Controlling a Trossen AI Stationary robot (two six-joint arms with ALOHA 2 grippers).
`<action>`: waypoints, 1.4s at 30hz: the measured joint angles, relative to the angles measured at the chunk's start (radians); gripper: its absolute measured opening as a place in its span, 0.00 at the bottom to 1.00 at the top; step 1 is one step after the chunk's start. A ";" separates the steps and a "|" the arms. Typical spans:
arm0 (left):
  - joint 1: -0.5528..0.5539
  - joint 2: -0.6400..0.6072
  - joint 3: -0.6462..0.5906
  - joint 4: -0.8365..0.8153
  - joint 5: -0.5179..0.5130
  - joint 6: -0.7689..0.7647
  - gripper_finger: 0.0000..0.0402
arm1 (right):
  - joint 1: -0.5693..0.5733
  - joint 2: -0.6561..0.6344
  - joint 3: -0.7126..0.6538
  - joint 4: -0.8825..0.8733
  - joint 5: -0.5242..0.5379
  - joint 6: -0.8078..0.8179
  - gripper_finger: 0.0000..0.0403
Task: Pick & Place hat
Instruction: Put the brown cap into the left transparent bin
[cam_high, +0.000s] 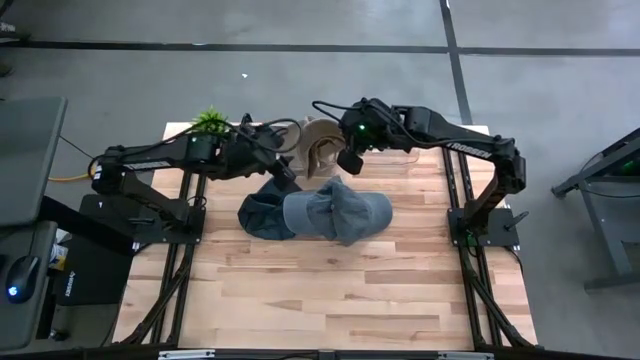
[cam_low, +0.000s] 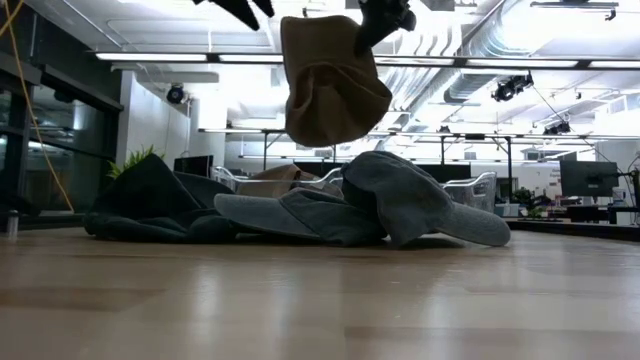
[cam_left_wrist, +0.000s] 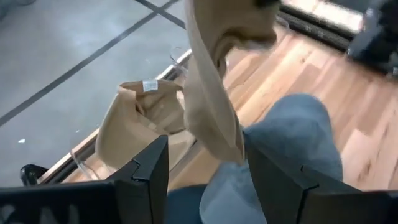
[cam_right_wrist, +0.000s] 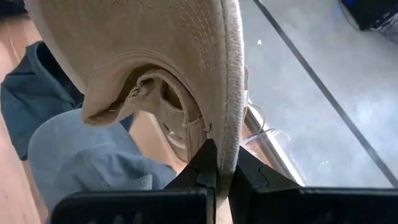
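Right gripper (cam_right_wrist: 217, 163) has its fingers pinched together on the brim edge of a tan hat (cam_low: 330, 85), and the hat hangs in the air above the back middle of the table (cam_high: 330, 300). So from where I'm standing the pick looks done and the place is what's left; I can't tell where it's supposed to end up.

Left gripper (cam_left_wrist: 205, 168) is partly open and holding nothing, parked just beside the dangling hat, with the cloth hanging between its fingers but not gripped.

Underneath there's a pile: a grey-blue cap (cam_high: 335, 213) on top of a darker blue hat (cam_high: 258, 215), mid-table. Another tan hat (cam_left_wrist: 140, 118) sits in a clear bin (cam_right_wrist: 267, 140) at the back edge. A small green plant (cam_high: 211, 120) stands at the back-left corner.

Main thing in the way, I'd guess, is that open left gripper crowding the hat, plus the pile right below if it drops.
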 joint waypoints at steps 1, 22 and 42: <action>0.000 -0.002 -0.001 0.004 0.008 0.012 0.44 | -0.001 -0.001 0.000 0.009 0.002 -0.007 0.01; 0.000 -0.052 -0.093 0.196 -0.015 -0.010 0.44 | -0.029 -0.001 0.000 0.098 -0.104 -0.098 0.01; 0.001 0.065 -0.093 0.251 -0.016 -0.078 0.41 | -0.025 -0.001 -0.002 0.122 -0.184 -0.134 0.01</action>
